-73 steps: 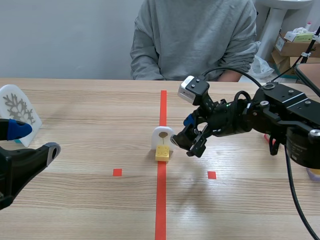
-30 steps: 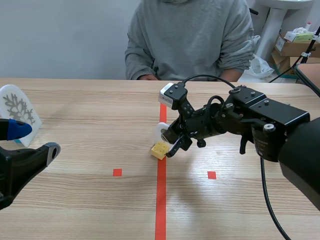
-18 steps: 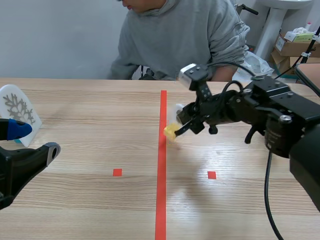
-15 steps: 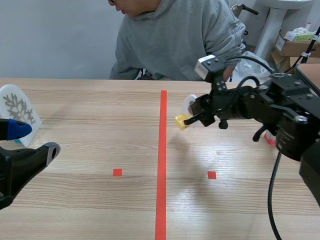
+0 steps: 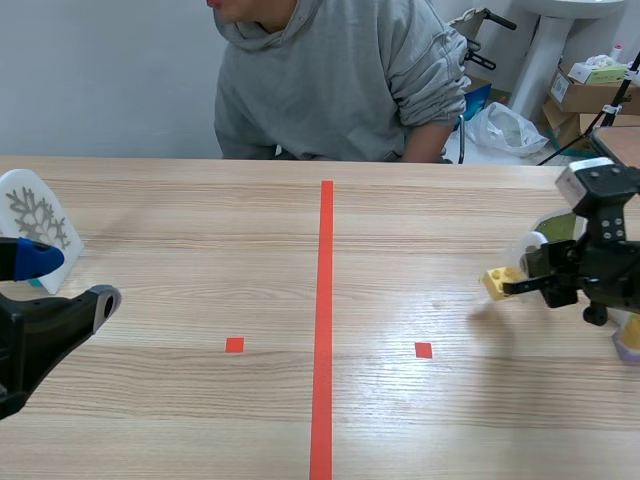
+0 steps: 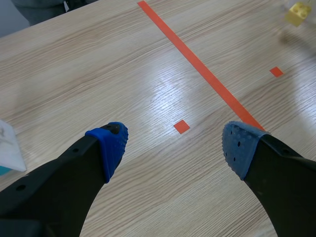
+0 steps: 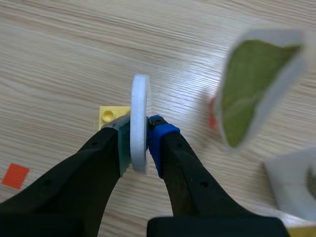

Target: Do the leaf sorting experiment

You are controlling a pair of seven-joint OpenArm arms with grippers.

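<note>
A white leaf card (image 7: 139, 118) on a yellow block base (image 7: 111, 116) is pinched edge-on between the fingers of my right gripper (image 7: 139, 143). In the scene view the card (image 5: 531, 248) and its yellow base (image 5: 497, 283) hang just above the table at the far right, held by the right gripper (image 5: 537, 270). A card with a green leaf (image 7: 254, 84) stands ahead of and beside that gripper. My left gripper (image 6: 175, 148) is open over bare table at the near left, also seen as the left gripper (image 5: 65, 280) in the scene view.
A white card with a grey snowflake-like leaf (image 5: 35, 215) stands at the table's left edge. Another white card (image 7: 296, 182) lies beside the right gripper. A person in a grey hoodie (image 5: 330, 70) sits across the table. A red tape line (image 5: 323, 330) runs down the middle.
The right arm has carried the white card with its yellow base from the middle red line to the table's far right. The person has leaned sideways. The left arm has not moved.
</note>
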